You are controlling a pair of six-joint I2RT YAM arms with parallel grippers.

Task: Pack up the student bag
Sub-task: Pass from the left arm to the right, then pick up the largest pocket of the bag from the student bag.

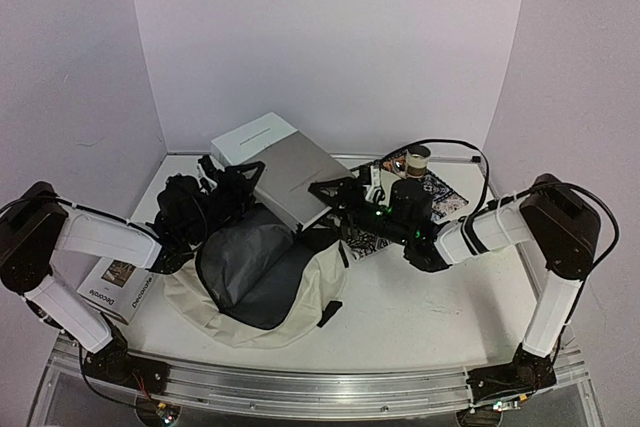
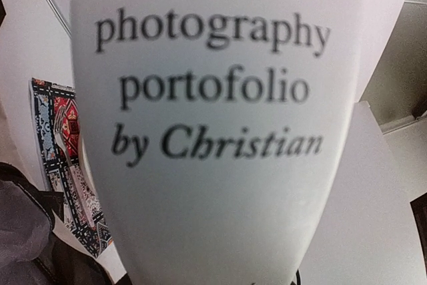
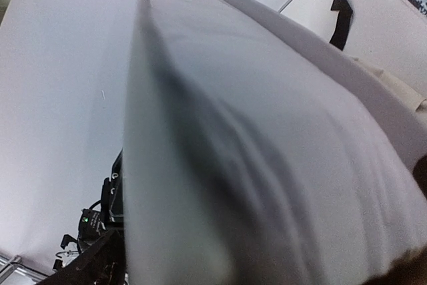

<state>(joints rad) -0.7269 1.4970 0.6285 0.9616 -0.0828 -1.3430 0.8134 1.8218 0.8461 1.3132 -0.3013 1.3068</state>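
Note:
The student bag (image 1: 300,309), cream with a grey lining, lies open at the front centre of the table. Above its opening slants a white and grey book, the photography portfolio (image 1: 295,177). My left gripper (image 1: 230,182) is at the book's left edge. The title cover (image 2: 220,185) fills the left wrist view and hides the fingers, and the gripper looks shut on the book. My right gripper (image 1: 337,197) is at the book's right corner. Its jaws stand wide, with the book's edge (image 3: 267,165) running in between them.
A patterned placemat (image 1: 442,195) lies at the back right with a cup and cutlery on it; it also shows in the left wrist view (image 2: 63,138). Another book, with a "Decorate" spine (image 1: 118,285), lies at the front left beside the bag. Walls close off the back and both sides.

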